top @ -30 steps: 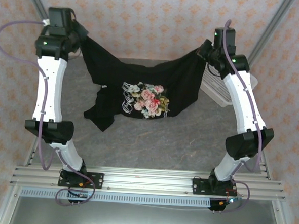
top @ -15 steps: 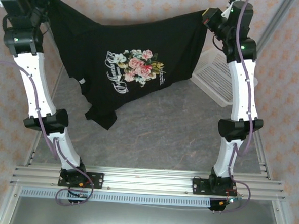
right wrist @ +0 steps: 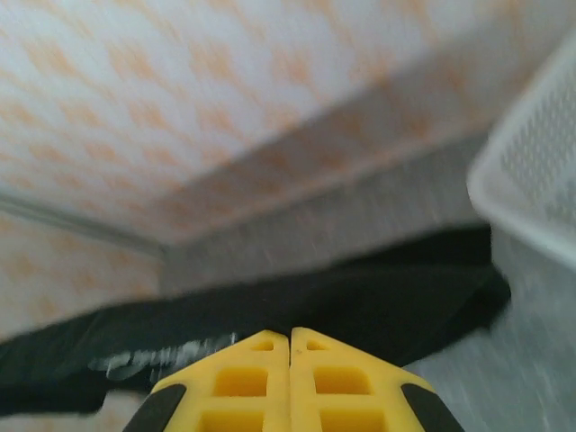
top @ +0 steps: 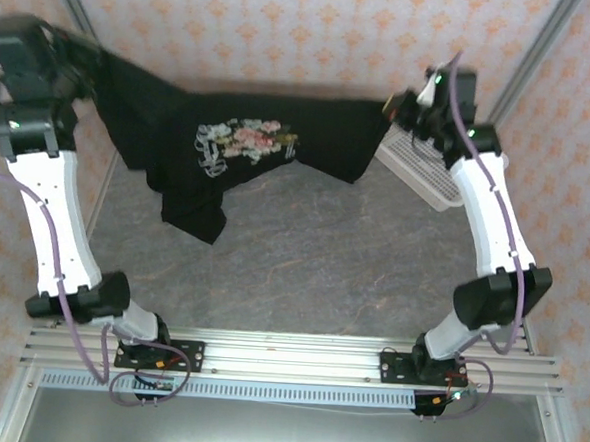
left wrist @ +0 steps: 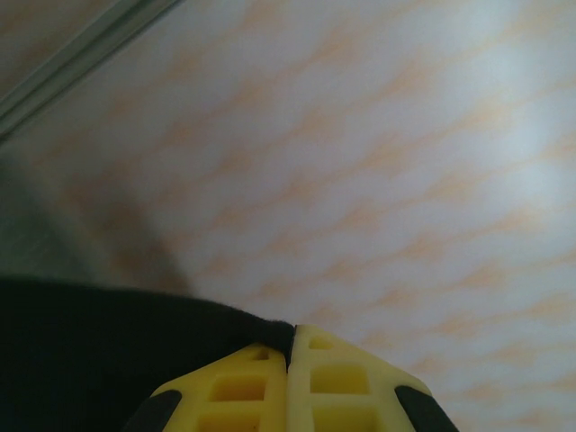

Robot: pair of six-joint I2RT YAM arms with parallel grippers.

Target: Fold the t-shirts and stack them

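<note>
I see the t-shirt (top: 325, 133) as soft matt black cloth. The basket (top: 415, 174) looks like white plastic mesh, the table (top: 323, 258) matt mottled grey, the fingers (left wrist: 340, 378) of the left gripper (left wrist: 291, 337) smooth yellow plastic.

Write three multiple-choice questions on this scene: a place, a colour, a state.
1. Where is the white basket? A. far right, beside the right arm. B. near left corner. C. in the middle.
2. Main colour of the t-shirt? A. white. B. black. C. red.
3. How are the left gripper and the right gripper? A. both open. B. both shut on the t-shirt. C. one open.
Answers: 1 A, top view shows it by that arm. 2 B, black around the floral print. 3 B, fingers closed in wrist views, cloth stretched between them.
</note>
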